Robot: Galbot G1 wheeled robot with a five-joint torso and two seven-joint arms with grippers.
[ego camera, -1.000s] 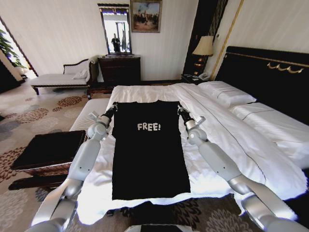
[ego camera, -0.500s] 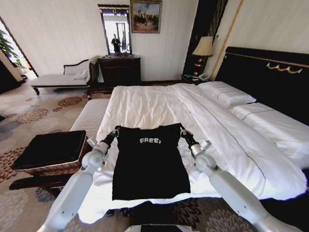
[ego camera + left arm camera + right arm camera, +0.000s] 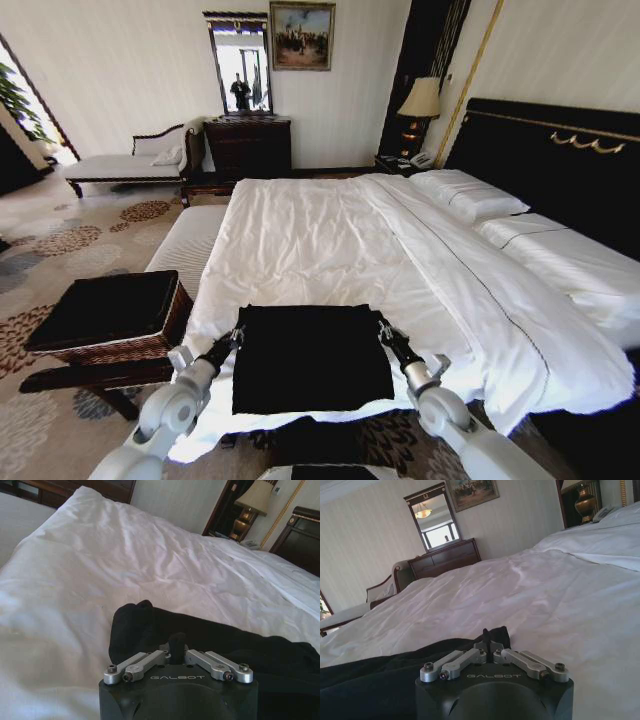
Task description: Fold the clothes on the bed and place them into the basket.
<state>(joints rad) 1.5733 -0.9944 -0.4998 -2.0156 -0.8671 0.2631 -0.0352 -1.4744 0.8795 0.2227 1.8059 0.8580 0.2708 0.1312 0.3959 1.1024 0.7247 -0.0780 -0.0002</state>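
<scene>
- head view: rectangular brown woven wicker basket with black lining (image 3: 110, 318) on a dark wooden stand left of the bed, no garment in it
- soft black t-shirt (image 3: 310, 358) lies doubled over as a near-square slab at the near side edge of the large white-duvet bed (image 3: 330, 235), lettering hidden
- left gripper (image 3: 236, 334) pinches the shirt's far left corner, fingers pressed together on cloth (image 3: 176, 641)
- right gripper (image 3: 381, 327) pinches the far right corner the same way (image 3: 487, 636)
- duvet wrinkled and matte; black headboard with gold trim (image 3: 550, 150) on the right
</scene>
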